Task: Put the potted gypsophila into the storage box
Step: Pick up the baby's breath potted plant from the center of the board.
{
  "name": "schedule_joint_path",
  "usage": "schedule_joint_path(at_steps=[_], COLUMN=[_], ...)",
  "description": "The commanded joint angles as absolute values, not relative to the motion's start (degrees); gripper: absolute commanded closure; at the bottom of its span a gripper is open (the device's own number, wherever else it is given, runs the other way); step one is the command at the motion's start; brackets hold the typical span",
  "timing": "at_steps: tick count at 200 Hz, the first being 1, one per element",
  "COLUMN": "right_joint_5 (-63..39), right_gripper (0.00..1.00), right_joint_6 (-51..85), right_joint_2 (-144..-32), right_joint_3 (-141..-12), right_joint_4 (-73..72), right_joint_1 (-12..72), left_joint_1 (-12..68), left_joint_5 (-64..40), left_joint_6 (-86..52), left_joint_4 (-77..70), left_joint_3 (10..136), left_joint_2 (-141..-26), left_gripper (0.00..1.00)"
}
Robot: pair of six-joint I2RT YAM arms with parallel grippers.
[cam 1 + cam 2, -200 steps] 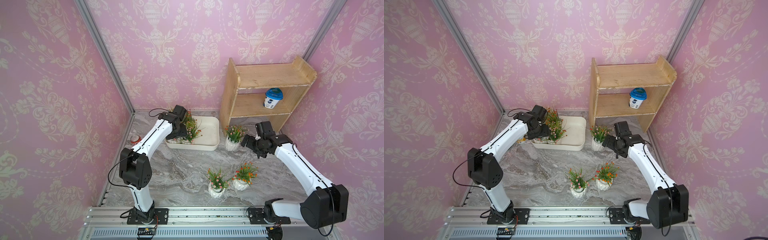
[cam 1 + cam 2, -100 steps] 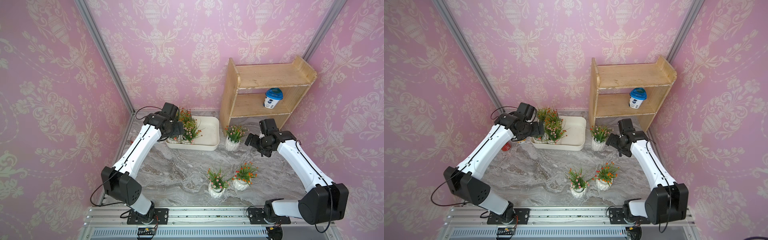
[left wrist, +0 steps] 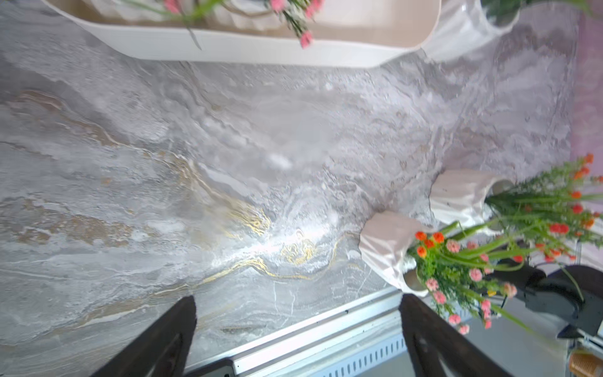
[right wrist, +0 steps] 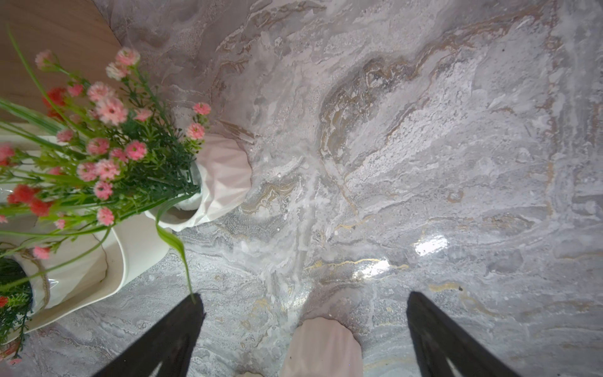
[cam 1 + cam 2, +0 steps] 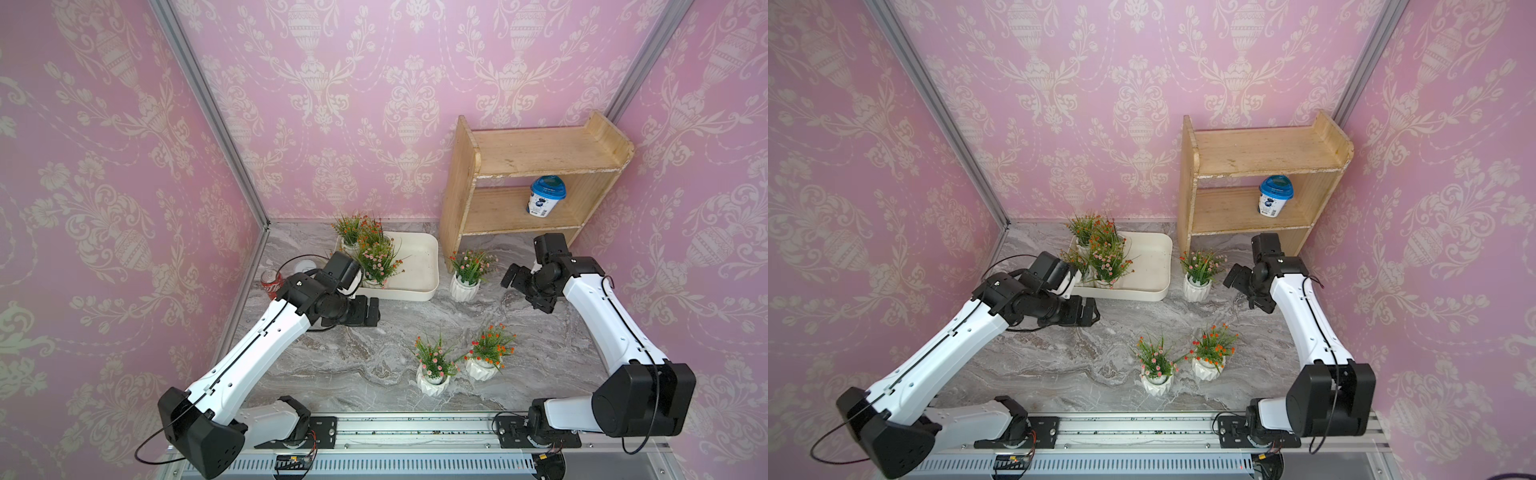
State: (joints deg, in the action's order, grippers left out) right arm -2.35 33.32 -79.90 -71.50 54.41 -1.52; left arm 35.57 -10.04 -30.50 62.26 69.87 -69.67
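A: Left gripper (image 5: pixel 374 311): noted spread wide, nothing held, hung just outside the storage box's (image 5: pixel 434 266) near wall. Right gripper (image 5: pixel 524 292): likewise released, empty.

B: Task's thing located?

A: Several potted gypsophila (image 5: pixel 376 259) are seen standing inside the box, crowded at its end away from the wooden shelf (image 5: pixel 536 158). A lone pot (image 5: pixel 464 287) is found on the marble just beside the box, between it and the right gripper. A pink-flowered pot (image 5: pixel 432 380) and an orange-flowered pot (image 5: pixel 482 368) are set well apart from the box.

B: Progress?

A: Judged partly done. Three pots are counted outside, yet to be boxed.
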Motion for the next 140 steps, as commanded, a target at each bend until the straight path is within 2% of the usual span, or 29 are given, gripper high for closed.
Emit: schedule_joint_path(at_steps=[1,32,106,140], right_joint_5=[-3.6,-6.2,-3.9,-4.3], right_gripper=[0.00,0.00,0.01,0.02], right_joint_6=[31.7,32.7,33.7,35.5], right_joint_2=[-80.6,-78.9,-69.1,-64.0], right_joint_3=[-73.5,-70.3,-59.6,-54.7], right_joint_4=[56.8,55.7,63.0,63.9], right_joint_1=[-1.9,-1.8,-2.0,-5.4], left_joint_1=[42.2,47.5,48.0,48.0], left_joint_5=[-10.3,-9.7,-9.8,-11.2], left_joint_6=[-37.2,-41.8,-45.0,-46.3], left_joint_4=[58.0,52.4,45.1,40.3], left_joint_3=[65.8,60.7,53.1,49.1], left_joint_2=[-68.9,-69.0,-67.9,-67.7], left_gripper=[0.01,0.01,0.01,0.01])
